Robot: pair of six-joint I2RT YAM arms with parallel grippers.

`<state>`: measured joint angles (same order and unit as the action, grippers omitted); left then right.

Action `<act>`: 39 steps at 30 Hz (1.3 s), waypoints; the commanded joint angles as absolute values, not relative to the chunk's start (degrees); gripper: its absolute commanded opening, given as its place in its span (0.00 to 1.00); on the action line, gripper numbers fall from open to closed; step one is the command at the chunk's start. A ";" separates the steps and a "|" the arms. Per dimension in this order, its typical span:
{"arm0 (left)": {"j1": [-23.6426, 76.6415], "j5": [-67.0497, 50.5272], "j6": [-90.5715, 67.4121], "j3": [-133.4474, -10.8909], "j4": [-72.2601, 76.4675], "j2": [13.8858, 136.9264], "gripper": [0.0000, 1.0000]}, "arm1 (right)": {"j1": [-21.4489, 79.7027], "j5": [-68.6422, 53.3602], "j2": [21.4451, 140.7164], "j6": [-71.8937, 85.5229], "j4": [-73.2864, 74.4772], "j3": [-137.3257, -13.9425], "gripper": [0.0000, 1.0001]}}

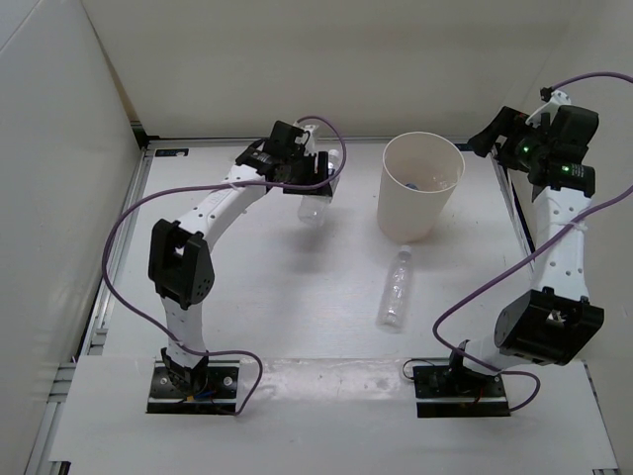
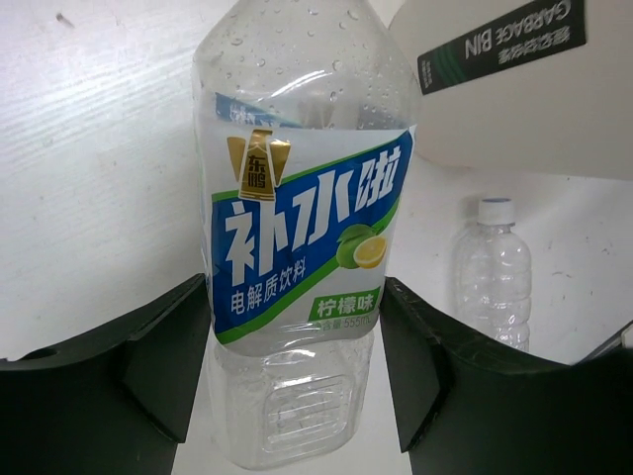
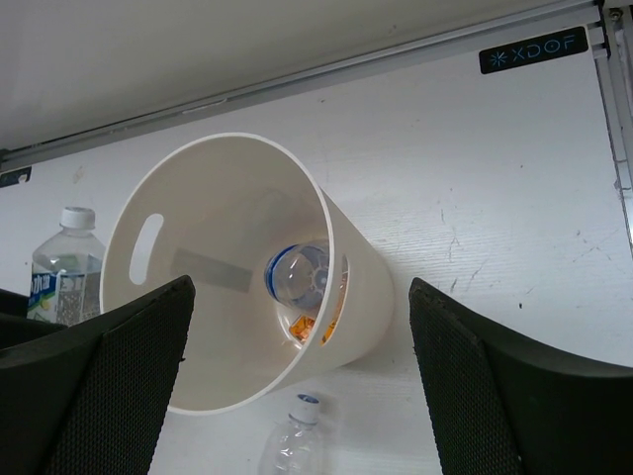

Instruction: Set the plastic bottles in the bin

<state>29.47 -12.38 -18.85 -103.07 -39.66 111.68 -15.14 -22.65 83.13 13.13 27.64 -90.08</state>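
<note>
- The table (image 1: 247, 287) was a flat white board with a faint wood grain, closed in by plain white walls (image 1: 59, 148) on three sides.
- A metal rail (image 3: 297, 84) ran along the far edge, carrying a small black XDOF tag (image 3: 534, 49).
- The bin (image 1: 410, 213), a smooth cream plastic cone wider at its rim, stood upright a little right of centre, between the two grippers. It had a slot handle (image 3: 145, 233) near the rim and a black "GARBAGE BIN" sticker (image 2: 499, 40).
- Purple cables (image 1: 129, 223) looped beside each arm.
- The left gripper (image 2: 295, 297) was closed against both sides of the labelled bottle (image 2: 297, 228), just left of the bin. The bottle was clear ribbed plastic, beaded with droplets, and wore a blue, white and green wrap with a lemon picture.
- The right gripper (image 3: 300, 297) hung wide apart and held nothing, off the bin's far right side, angled toward its mouth.
- The plain bottle (image 1: 396, 289), clear, ridged and white-capped, lay on its side on the table just in front of the bin, apart from both grippers.
- Inside the bin, at the bottom, lay a blue-labelled bottle (image 3: 297, 275) with an orange shape (image 3: 307, 327) under it, too hidden to make out.
</note>
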 commanded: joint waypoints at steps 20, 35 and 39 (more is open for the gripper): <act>35.06 -14.94 -26.53 -142.17 -7.65 122.06 0.22 | -17.13 -22.15 78.75 10.81 28.12 -89.30 0.90; 44.12 -12.13 -27.16 -148.80 -5.88 134.56 0.31 | -21.53 -24.26 78.22 11.07 29.00 -88.24 0.90; 44.38 -12.39 -27.16 -148.27 -7.20 135.88 0.39 | -21.62 -24.61 78.49 11.25 29.35 -88.24 0.90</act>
<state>44.45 -12.86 -27.51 -147.00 -7.29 138.28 -21.26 -23.33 79.81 11.57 29.93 -88.25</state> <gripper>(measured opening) 0.751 0.904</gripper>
